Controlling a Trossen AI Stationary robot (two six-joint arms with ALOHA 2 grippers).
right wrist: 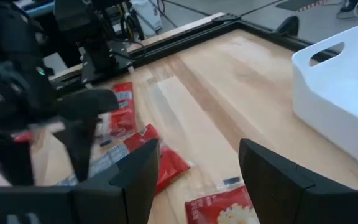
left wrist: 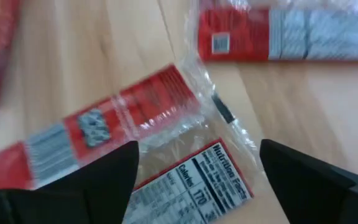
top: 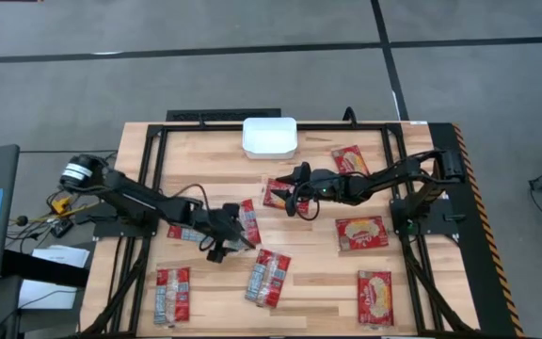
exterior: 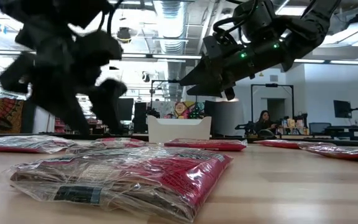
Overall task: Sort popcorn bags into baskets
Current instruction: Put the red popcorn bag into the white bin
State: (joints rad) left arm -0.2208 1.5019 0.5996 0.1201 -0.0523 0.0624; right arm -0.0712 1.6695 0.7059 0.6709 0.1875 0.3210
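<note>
Left gripper (top: 226, 237) low over the wooden table (top: 318, 273), fingers (left wrist: 104, 180) spread wide and empty; between them, just under the tips, lies a popcorn bag (left wrist: 185, 183) print side up with its nutrition panel showing, not pinched by either finger. A second bag (left wrist: 104, 121) sits just beyond the fingertips, overlapping the first one's clear edge, and a third bag (left wrist: 284, 34) lies farther out ahead of the fingers. In the high view these are the packets bunched at the left gripper: one (top: 249, 222) just beside the fingers, one (top: 268, 277) near below it. Right gripper (top: 294, 193) hangs above the table, fingers (right wrist: 135, 171) parted fairly wide, holding nothing; a bag with the pale oval face (right wrist: 222, 208) lies under and between the fingertips, apart from them, same one seen at (top: 278, 194). White basket (top: 269, 136) stands at the far table edge, off to one side ahead of the right fingers (right wrist: 340, 93); contents cannot tell. Other bags well apart from both grippers: (top: 350, 160), (top: 361, 232), (top: 375, 297), (top: 172, 294). Low view: near bag (exterior: 135, 174) in the foreground, basket (exterior: 179, 129) behind, both grippers above the table surface.
</note>
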